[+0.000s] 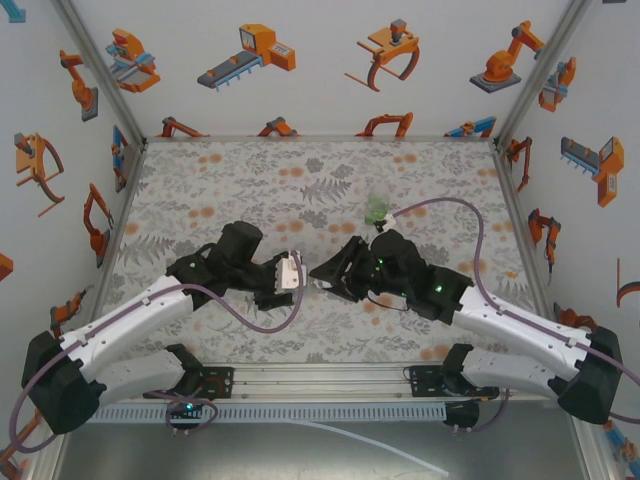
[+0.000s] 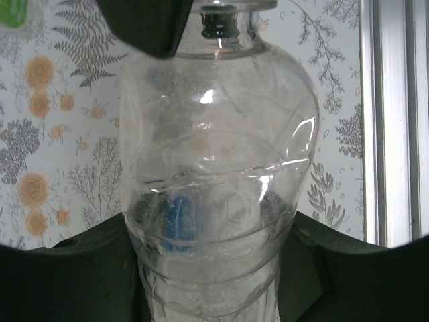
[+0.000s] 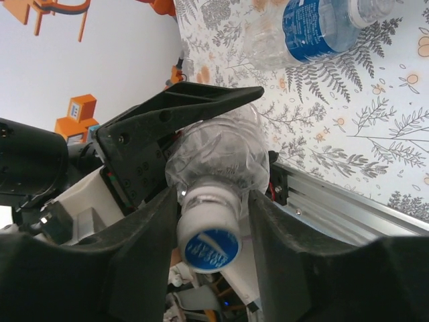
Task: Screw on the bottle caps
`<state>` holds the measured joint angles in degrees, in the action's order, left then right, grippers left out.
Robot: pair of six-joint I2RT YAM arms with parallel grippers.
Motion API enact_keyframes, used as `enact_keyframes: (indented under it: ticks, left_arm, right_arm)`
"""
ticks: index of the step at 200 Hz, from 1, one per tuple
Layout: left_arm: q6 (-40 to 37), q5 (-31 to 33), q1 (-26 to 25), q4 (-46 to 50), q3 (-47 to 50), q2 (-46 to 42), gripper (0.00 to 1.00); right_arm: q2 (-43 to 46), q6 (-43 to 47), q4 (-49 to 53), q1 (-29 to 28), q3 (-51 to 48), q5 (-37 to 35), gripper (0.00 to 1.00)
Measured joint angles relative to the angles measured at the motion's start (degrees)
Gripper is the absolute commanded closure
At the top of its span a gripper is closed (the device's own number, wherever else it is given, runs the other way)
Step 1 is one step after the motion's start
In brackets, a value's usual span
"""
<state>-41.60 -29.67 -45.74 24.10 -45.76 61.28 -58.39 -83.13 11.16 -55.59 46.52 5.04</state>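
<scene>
White plastic with a blue top, the cap (image 3: 208,231) sits on the neck of the clear bottle (image 2: 218,174), which is held tilted in the air, cap end up, over the middle of the surface (image 1: 250,170), somewhat toward its near edge. My right pincer (image 3: 214,208) straddles that cap with its jaws apart: one finger looks to touch the cap's side, while a sliver of gap shows at the other. My left pincer (image 2: 211,282) is clamped on the bottle's body and carries it. I judge this to be mid-way through threading the cap on, at a point between turns; how tight it already is I cannot tell. Next I would close the right pincer squarely on the cap's rim and roll the wrist, keeping the left grip firm but not so hard that the thin wall buckles. Further out, the green bottle (image 1: 377,208) stands right of the middle toward the far edge, and the blue-labelled bottle (image 3: 322,27) lies on its side.
</scene>
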Motion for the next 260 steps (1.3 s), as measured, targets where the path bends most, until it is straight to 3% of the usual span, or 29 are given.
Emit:
enact_keyframes:
  ticks: [90, 144, 199, 260]
  left_arm:
    - [0.00, -1.55, 0.00, -0.98, -0.09, 0.70, 1.00]
    - [0.00, -2.12, 0.00, -0.96, -0.24, 0.85, 1.00]
    - [-0.11, -3.02, 0.00, -0.96, -0.26, 0.83, 1.00]
    - [-0.66, -4.90, 0.00, -0.96, -0.26, 0.83, 1.00]
  right_arm:
    - [-2.69, 9.81, 6.47, 0.00, 7.72, -0.20, 0.42]
    - [-2.93, 21.86, 13.97, 0.81, 12.48, -2.84, 0.39]
    - [0.85, 46.03, 15.98, 1.53, 14.14, -3.80, 0.42]
    - [10.10, 79.43, 10.40, 1.53, 11.39, 12.07, 0.44]
